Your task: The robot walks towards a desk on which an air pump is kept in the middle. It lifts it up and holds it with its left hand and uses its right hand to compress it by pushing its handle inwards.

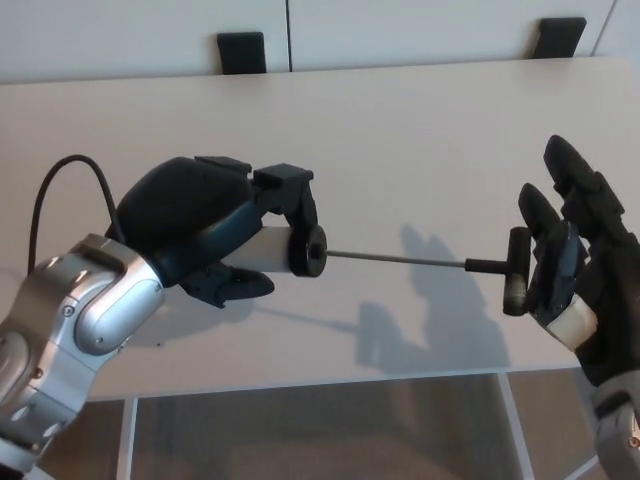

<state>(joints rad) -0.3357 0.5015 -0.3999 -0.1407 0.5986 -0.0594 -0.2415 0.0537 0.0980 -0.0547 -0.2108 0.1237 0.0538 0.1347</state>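
Left hand (215, 235) clenched around the air pump (285, 248) barrel, holding it level above the desk (400, 130) with rod fully out, so the handle (516, 271) sits just before the spread, empty right hand (575, 275), ready for pushing.

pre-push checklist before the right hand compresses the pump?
1. Left hand shut on the air pump body: ok.
2. Pump lifted clear of the desk: ok, going by its shadow below.
3. Rod fully extended: ok.
4. Right hand open, beside the handle: ok.
5. Palm touching the handle: cannot tell.
6. Palm in line with the rod: ok, roughly.
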